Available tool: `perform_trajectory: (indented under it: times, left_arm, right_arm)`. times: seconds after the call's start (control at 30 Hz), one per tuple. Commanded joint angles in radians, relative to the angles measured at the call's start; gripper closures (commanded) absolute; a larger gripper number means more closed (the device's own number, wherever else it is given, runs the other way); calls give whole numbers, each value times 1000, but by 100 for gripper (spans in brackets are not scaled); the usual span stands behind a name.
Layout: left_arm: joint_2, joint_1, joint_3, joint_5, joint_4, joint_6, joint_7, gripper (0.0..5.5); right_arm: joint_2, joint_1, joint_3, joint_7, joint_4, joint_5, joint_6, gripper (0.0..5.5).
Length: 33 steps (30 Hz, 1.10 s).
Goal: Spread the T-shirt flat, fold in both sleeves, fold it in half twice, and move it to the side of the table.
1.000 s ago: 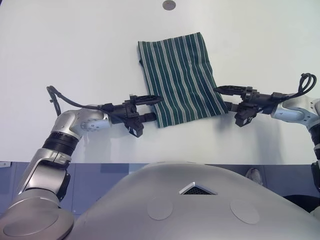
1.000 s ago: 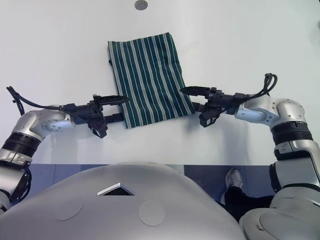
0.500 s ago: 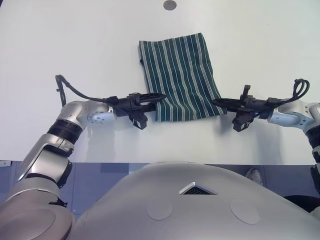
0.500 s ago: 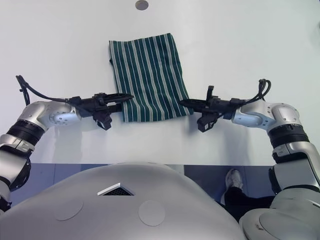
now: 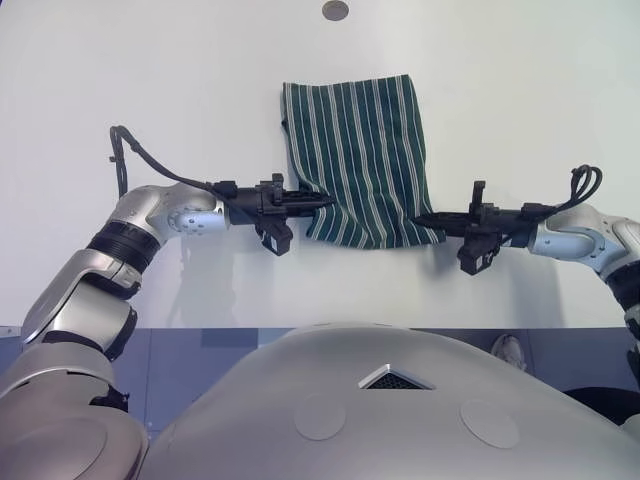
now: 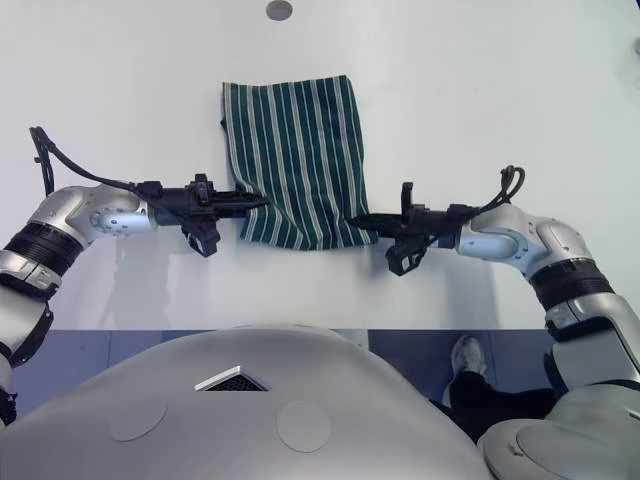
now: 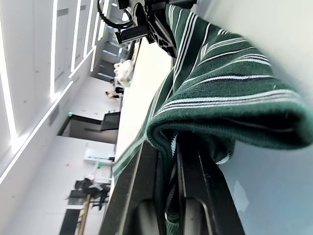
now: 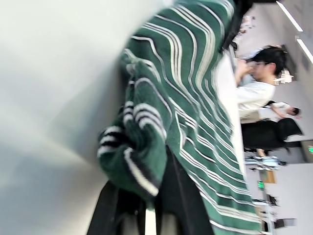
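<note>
The folded green T-shirt with white stripes (image 5: 357, 150) lies on the white table (image 5: 150, 80), its near edge raised off the surface. My left gripper (image 5: 322, 201) is shut on the shirt's near left corner, the cloth (image 7: 230, 107) bunched over its fingers (image 7: 190, 196). At the near right corner my right gripper (image 5: 428, 220) is likewise shut on the striped fabric (image 8: 146, 147). Both arms reach in from the sides and hold the near hem a little above the table.
A small round grey disc (image 5: 335, 10) is set in the table at the far edge, beyond the shirt. Bare white tabletop (image 6: 540, 90) extends to both sides of the shirt. The table's near edge (image 5: 200, 325) runs just below the arms.
Both grippers have closed on the near corners. Both arms have drawn inward.
</note>
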Motion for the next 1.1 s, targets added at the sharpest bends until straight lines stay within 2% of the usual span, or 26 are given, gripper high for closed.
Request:
perform_trajectory:
  times: [0.03, 0.17, 0.27, 0.37, 0.5, 0.57, 0.63, 0.8, 0.93, 1.07, 1.1]
  left_arm:
    - [160, 222, -292, -60, -16, 104, -487, 546]
    - [275, 235, -368, -452, -222, 313, -779, 547]
    - [265, 214, -376, -700, -313, 489, -959, 548]
    - [271, 227, -326, -999, -463, 706, -1062, 550]
    - [462, 268, -83, -1412, -636, 945, -1203, 550]
    - [490, 219, 64, -1587, -691, 1128, -1194, 550]
    - [457, 156, 174, -1709, -731, 1304, -1122, 550]
    - [286, 104, 303, -1768, -714, 1570, -935, 550]
    - [165, 109, 361, -1653, -601, 1657, -815, 550]
    - [110, 168, 426, -1539, -548, 1679, -771, 550]
    - [136, 191, 440, -1518, -561, 1696, -814, 550]
  right_arm:
    - [-197, 109, 83, 305, -269, 316, 234, 550]
    - [-255, 171, 65, 423, -424, 512, 402, 550]
    - [-301, 210, 41, 507, -573, 709, 583, 550]
    - [-321, 169, 8, 613, -713, 935, 832, 550]
    - [-248, 103, -68, 666, -735, 1172, 1131, 550]
    - [-179, 95, -91, 663, -691, 1195, 1222, 550]
    - [-99, 101, -96, 654, -642, 1179, 1287, 550]
    - [73, 91, -138, 613, -578, 1168, 1421, 550]
    - [139, 71, -211, 597, -557, 1188, 1532, 550]
    - [166, 101, -279, 600, -554, 1172, 1587, 550]
    - [198, 83, -283, 577, -515, 1142, 1592, 550]
